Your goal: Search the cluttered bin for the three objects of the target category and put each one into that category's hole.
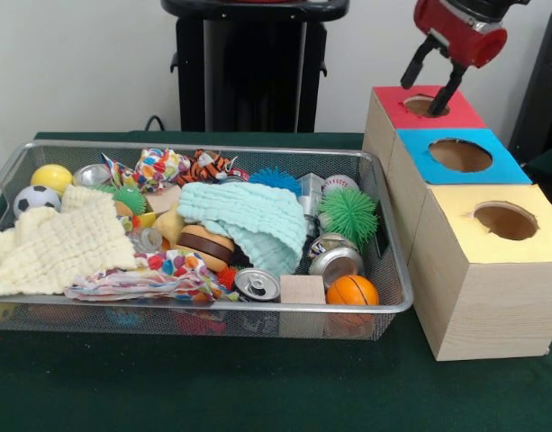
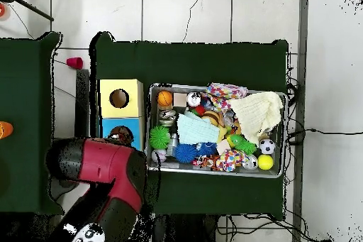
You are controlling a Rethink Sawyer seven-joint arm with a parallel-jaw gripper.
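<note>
gripper (image 1: pixel 435 79) hanging over red box hole (image 1: pixel 423 105), far right, fingers spread apart, holding nothing. blue hole (image 1: pixel 460 155) sitting just nearer, beside it, waiting for bottles. bin (image 1: pixel 394 301) sitting left of boxes, full of toys. one clear bottle (image 1: pixel 149 239) peeking out beside yellow cloth (image 1: pixel 59 247); others probably hiding under cloths.

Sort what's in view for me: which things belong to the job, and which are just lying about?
Job: wide silver wire-mesh bin; round hole in blue box top; small see-through plastic bottle, half buried; open red-and-black gripper.
Lying about: silver pull-tab can; orange ball; green spiky ball; mint cloth; red-topped box; yellow-topped box.
</note>
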